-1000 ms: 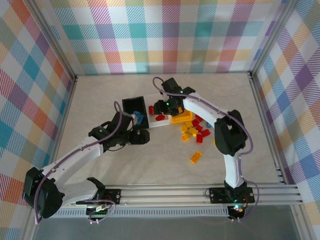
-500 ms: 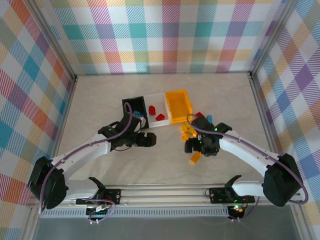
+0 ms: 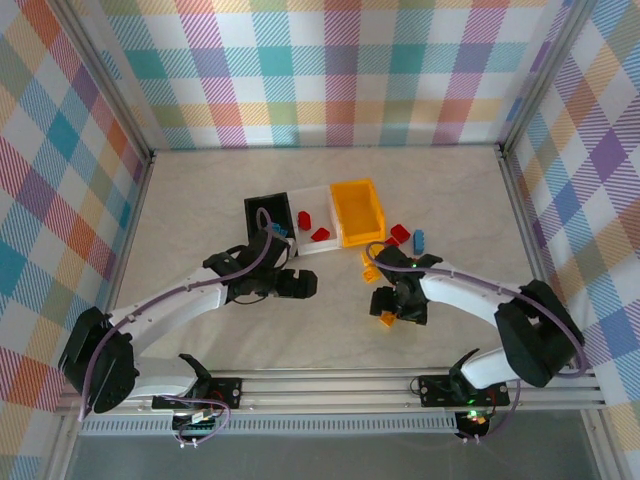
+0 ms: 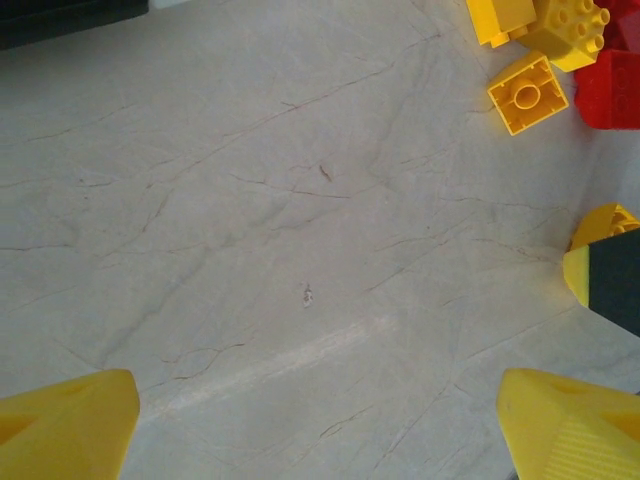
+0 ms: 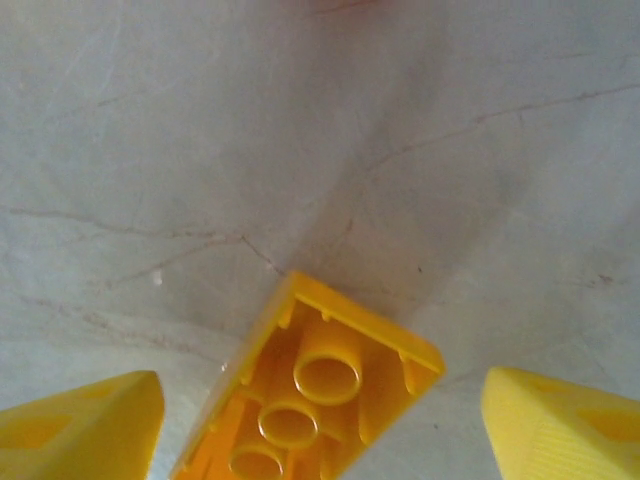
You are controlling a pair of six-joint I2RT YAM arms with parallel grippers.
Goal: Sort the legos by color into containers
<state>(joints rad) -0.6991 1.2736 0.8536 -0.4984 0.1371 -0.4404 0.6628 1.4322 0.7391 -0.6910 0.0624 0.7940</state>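
The right arm has swung down from the bins, and the right gripper (image 3: 393, 304) now sits low over a lone yellow brick (image 5: 318, 390). Its fingers are spread wide to either side, clear of the brick, which lies hollow side up on the table (image 3: 200, 210). The left gripper (image 3: 303, 285) hangs open over bare table. Further out, two red bricks (image 3: 321, 234) lie in the clear bin (image 3: 316, 204), between the black bin (image 3: 268, 212) and the yellow bin (image 3: 358, 212).

The right end effector (image 3: 395, 305) swings away from the clear bin (image 3: 322, 205) and now hangs low over a lone upturned yellow brick (image 5: 320, 400), fingers apart; the left end effector (image 3: 308, 285) edges rightward.
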